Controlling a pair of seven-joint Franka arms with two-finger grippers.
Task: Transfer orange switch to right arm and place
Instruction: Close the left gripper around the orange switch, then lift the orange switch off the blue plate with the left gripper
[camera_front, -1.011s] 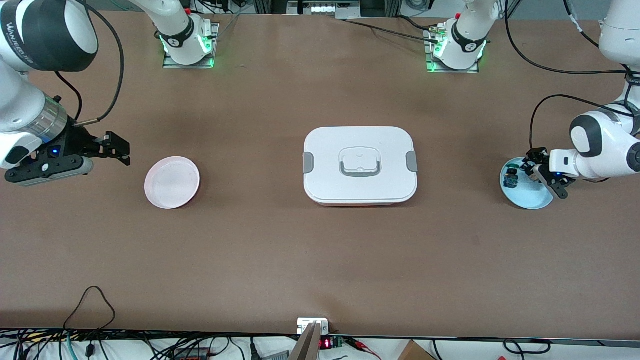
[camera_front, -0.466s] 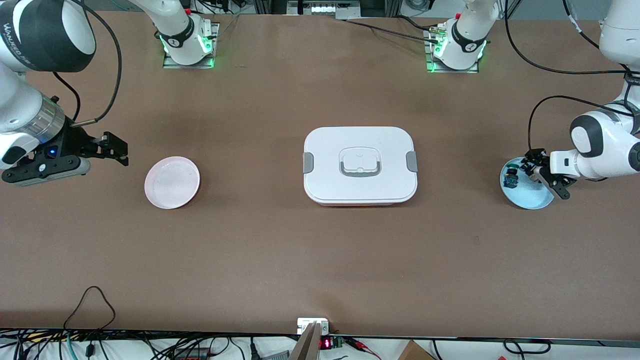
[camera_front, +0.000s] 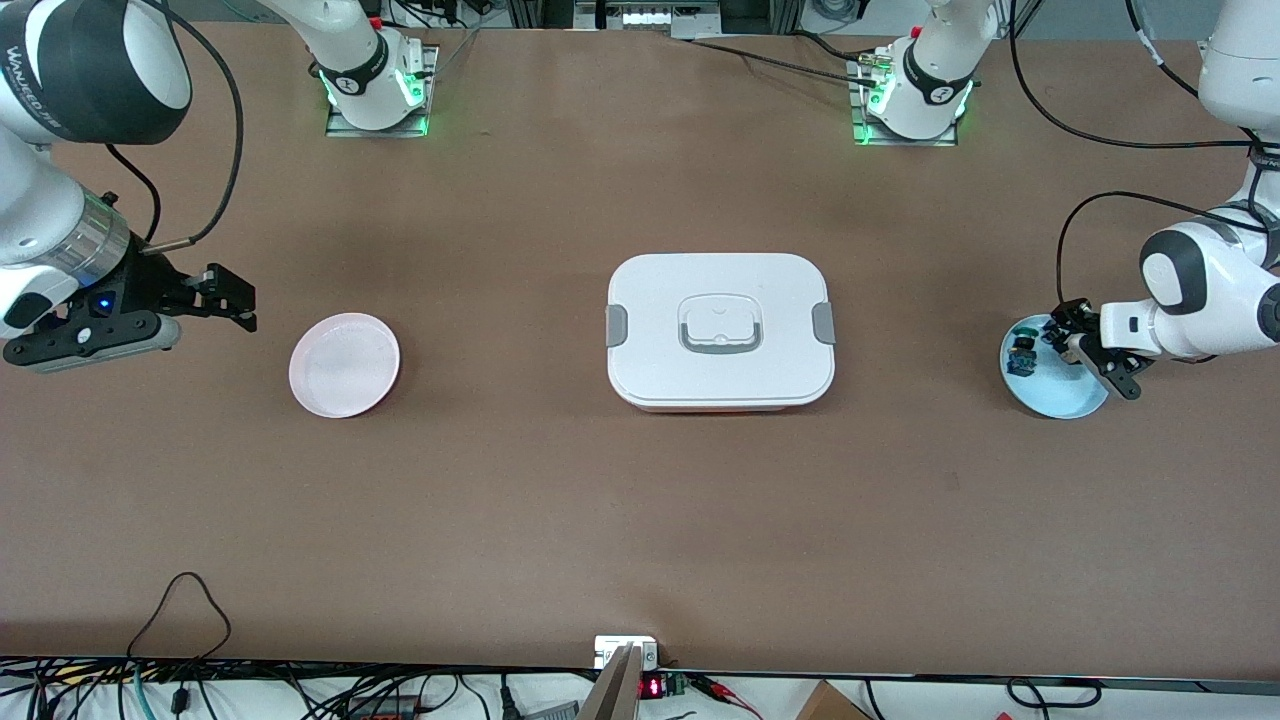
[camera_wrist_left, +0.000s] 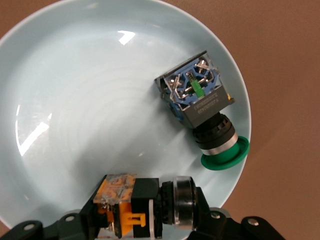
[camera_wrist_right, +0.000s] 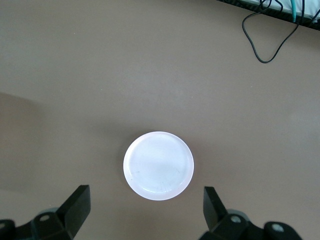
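The left gripper (camera_wrist_left: 145, 217) closes on the orange switch (camera_wrist_left: 131, 205) in the pale blue dish (camera_front: 1062, 400), one of two switches there beside a green-capped switch (camera_wrist_left: 202, 112). The right gripper (camera_front: 232, 296) waits, jaws apart, near the empty pink dish (camera_front: 344, 364); one white lidded box (camera_front: 719, 331) sits mid-tabletop.

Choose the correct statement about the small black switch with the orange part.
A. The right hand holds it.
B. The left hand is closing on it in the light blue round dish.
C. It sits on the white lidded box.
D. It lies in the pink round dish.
B: the left wrist view shows the left hand closing on the small black switch with the orange part in the light blue round dish.
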